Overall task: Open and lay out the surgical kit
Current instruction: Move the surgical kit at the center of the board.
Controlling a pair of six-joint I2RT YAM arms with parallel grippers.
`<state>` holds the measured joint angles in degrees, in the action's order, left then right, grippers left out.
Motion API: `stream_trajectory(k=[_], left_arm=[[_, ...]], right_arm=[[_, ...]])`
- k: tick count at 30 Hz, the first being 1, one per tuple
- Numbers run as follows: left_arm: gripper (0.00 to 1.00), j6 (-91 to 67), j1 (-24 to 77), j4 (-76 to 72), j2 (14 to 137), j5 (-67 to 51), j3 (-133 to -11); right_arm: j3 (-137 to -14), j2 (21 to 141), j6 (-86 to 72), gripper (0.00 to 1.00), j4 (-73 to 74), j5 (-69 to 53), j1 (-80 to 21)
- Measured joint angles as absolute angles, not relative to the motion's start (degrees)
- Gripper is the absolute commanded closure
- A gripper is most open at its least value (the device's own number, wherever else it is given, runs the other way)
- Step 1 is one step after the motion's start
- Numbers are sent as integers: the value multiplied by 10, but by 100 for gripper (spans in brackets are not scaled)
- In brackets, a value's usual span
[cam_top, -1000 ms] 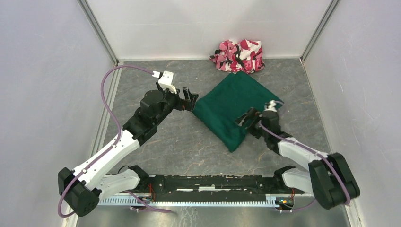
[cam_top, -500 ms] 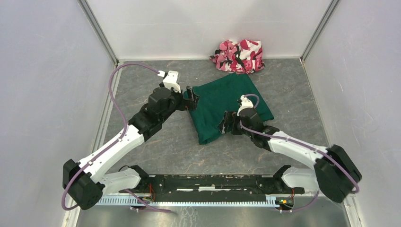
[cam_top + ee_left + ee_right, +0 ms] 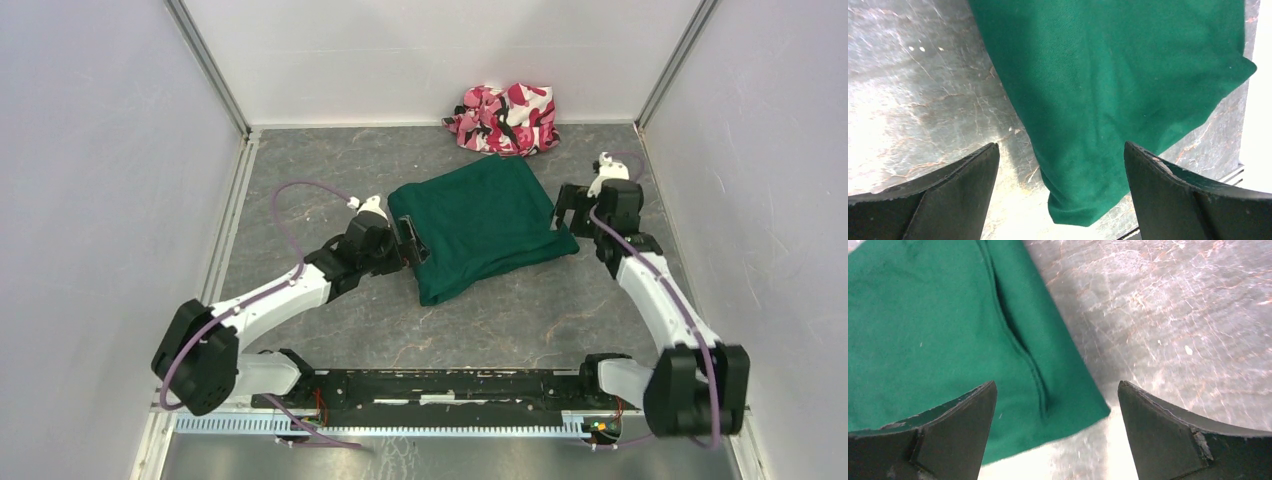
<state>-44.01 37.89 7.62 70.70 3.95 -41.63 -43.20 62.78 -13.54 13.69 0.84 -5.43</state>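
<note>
Here the green wrap [image 3: 480, 225] lies folded shut and flat near the middle of the surface [image 3: 330, 170], flanked by both arms, with the camouflage bundle [image 3: 505, 118] just beyond its far edge against the back wall. The left tool [image 3: 412, 240] stands at the wrap's left edge with its jaws spread wide and nothing between them; its wrist view looks down on the near corner of the cloth. The right tool [image 3: 563, 210] is likewise released and empty at the right edge, above a fold seam [image 3: 1018, 340] that runs along that side. No tray or instrument shows, so the contents are judged to be enclosed and the opening not yet begun. The hazards follow from the grasp. A bite that takes every layer instead of the top flap would drag or lift the whole package, and a lifted package could tip loose steel out in disorder. A bite too shallow on the seam may slip off the cloth. Opposed pulls from both sides could slide the wrap toward the bundle behind it, or bunch the cloth rather than spread it.
</note>
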Motion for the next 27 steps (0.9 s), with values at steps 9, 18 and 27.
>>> stream_trajectory(k=[9,18,27], left_arm=[[19,-499,354,25,802,-13,-414],[49,-518,281,-39,901,-120,-429],[53,-517,204,-48,989,-158,-519]], right_arm=[[-446,796,-158,9,20,-167,78],[-382,864,-199,37,-114,-273,80],[-371,907,-240,45,-200,-257,31]])
